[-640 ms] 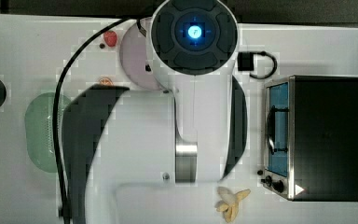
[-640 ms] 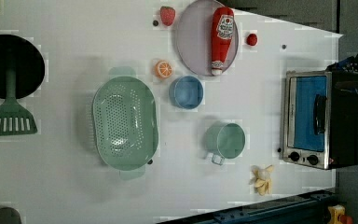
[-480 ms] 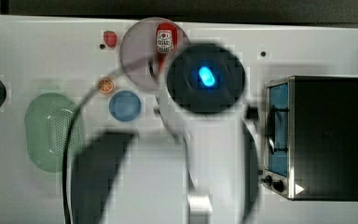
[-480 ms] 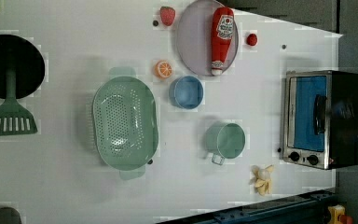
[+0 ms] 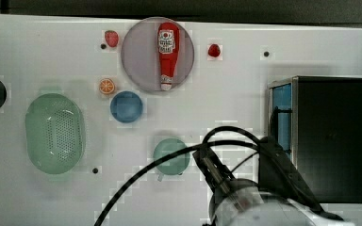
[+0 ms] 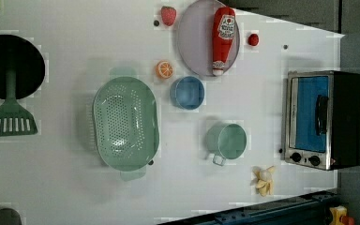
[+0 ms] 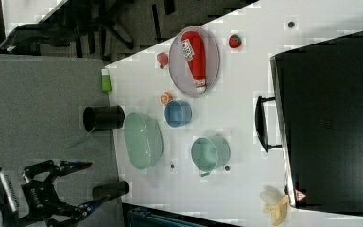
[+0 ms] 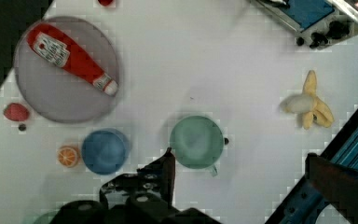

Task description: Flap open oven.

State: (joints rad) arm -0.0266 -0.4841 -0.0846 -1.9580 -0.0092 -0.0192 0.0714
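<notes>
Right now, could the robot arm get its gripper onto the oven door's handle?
Probably yes. The oven door is shut, its black bar handle faces open table, and nothing stands before it. The gripper is open and holds nothing, above the green cup.

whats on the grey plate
A red ketchup bottle lies on the grey plate, cap toward the blue bowl. Whatever sits under the bottle is covered.
</notes>
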